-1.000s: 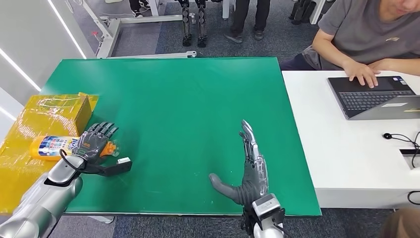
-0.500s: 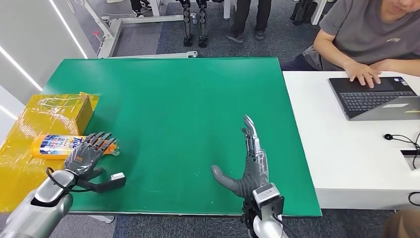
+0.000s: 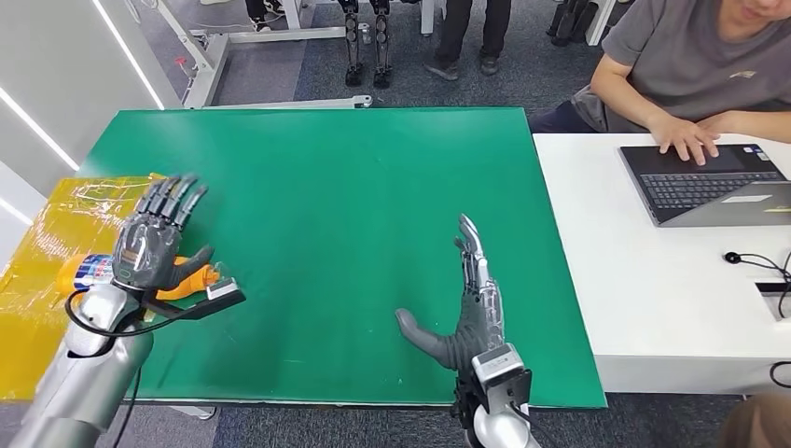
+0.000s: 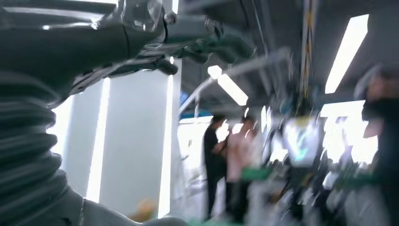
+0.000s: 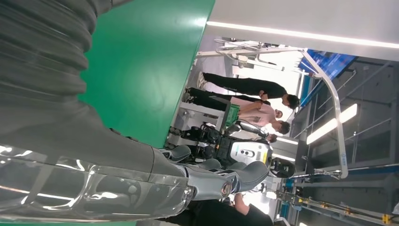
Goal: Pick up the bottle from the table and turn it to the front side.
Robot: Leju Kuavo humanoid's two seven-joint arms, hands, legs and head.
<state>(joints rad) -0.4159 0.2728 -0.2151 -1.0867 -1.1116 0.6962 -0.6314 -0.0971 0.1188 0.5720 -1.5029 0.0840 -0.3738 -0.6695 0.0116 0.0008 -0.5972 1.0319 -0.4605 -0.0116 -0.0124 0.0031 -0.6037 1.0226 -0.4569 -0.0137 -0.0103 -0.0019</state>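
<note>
The robot's left hand (image 3: 154, 238) is hovering with fingers spread wide and holding nothing, raised over the left edge of the flat green table mat (image 3: 336, 187). Beneath it, the orange plastic bottle with a blue-and-white label (image 3: 98, 273) is lying on its side on the crinkled yellow plastic sheet (image 3: 37, 280), its orange end reaching onto the green. The right hand (image 3: 466, 313) is standing edge-on near the mat's front edge, fingers straight, thumb out, holding nothing. Wide bare green is lying between the two hands. A person (image 3: 690, 65) is typing at a dark laptop (image 3: 709, 182) on the adjoining white table (image 3: 644, 299).
</note>
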